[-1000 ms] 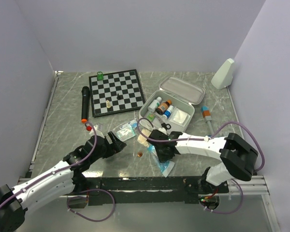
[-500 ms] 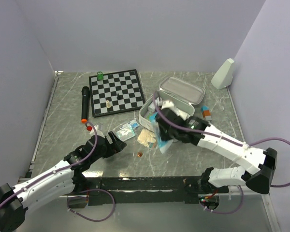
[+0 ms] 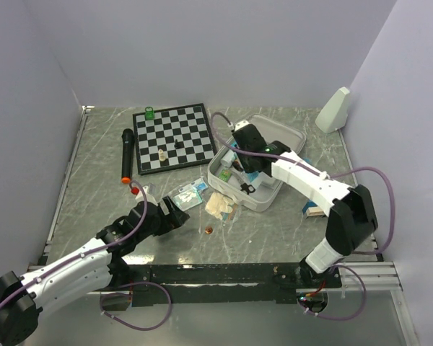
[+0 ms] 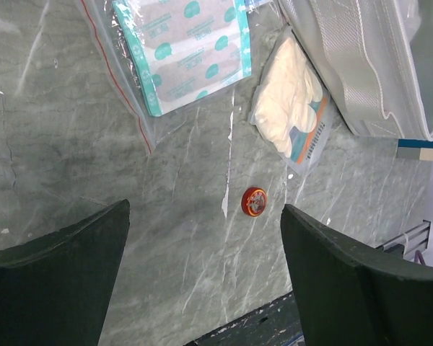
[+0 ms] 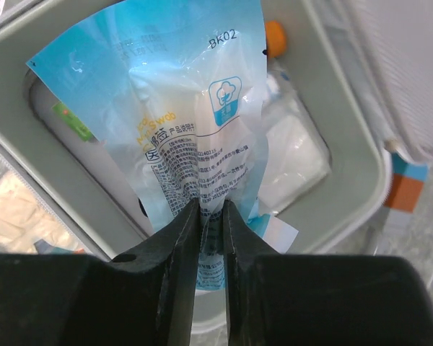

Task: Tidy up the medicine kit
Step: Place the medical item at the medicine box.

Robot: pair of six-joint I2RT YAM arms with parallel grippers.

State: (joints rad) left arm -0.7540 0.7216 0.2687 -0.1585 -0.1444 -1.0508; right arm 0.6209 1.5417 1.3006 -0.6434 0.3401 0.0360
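The medicine kit (image 3: 268,198) lies open right of centre, a white case with its lid (image 3: 276,132) folded back and bottles and packets inside. My right gripper (image 3: 239,149) hangs over the kit, shut on a blue-and-white plastic packet (image 5: 180,122). The packet dangles above the kit's tray (image 5: 350,155), and the gripper (image 5: 211,216) pinches one end of it. My left gripper (image 3: 175,210) hovers open and holds nothing above the bare tabletop. In its wrist view the gripper (image 4: 202,274) is short of a small red round tin (image 4: 254,201).
On the table in front of the kit lie a bag of plasters (image 4: 187,50) and a pack of pale gloves (image 4: 287,108). A chessboard (image 3: 175,137) and a black microphone (image 3: 127,151) sit at the back left. A white wedge (image 3: 334,109) stands at the back right.
My right arm has lifted the blue packet off the table near the front and carried it back over the open kit. The left arm has stayed put.
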